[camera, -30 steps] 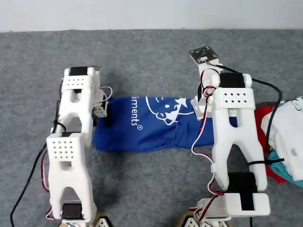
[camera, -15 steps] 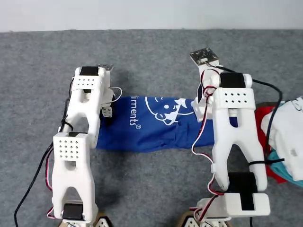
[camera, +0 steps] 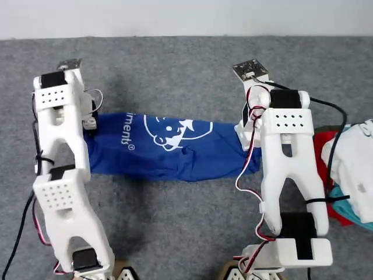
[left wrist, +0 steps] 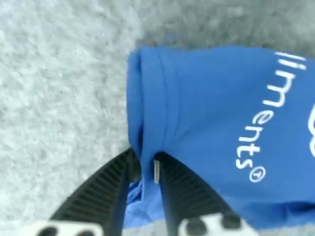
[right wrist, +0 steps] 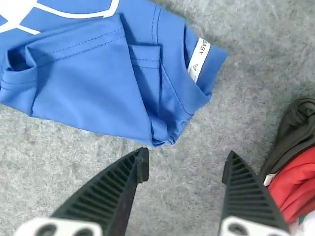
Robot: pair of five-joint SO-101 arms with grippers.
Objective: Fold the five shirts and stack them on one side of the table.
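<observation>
- Left gripper [left wrist: 147,167] is clamped tight on the hem end of the blue shirt [camera: 175,153].
- Right gripper [right wrist: 186,169] is spread wide, holding nothing, over the grey mat [right wrist: 246,73] just beside the shirt's collar end.
- The shirt lies as a long strip between the 2 arms.
- A pile of other shirts [camera: 355,160] sits on the right arm's outer side.

White perforated arms [camera: 285,157], black ribbed hands [right wrist: 184,169]

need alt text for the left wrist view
The left gripper is clamped on the hemmed edge of a blue shirt. The shirt, printed with white lettering, lies on a fuzzy grey table cover.
</observation>
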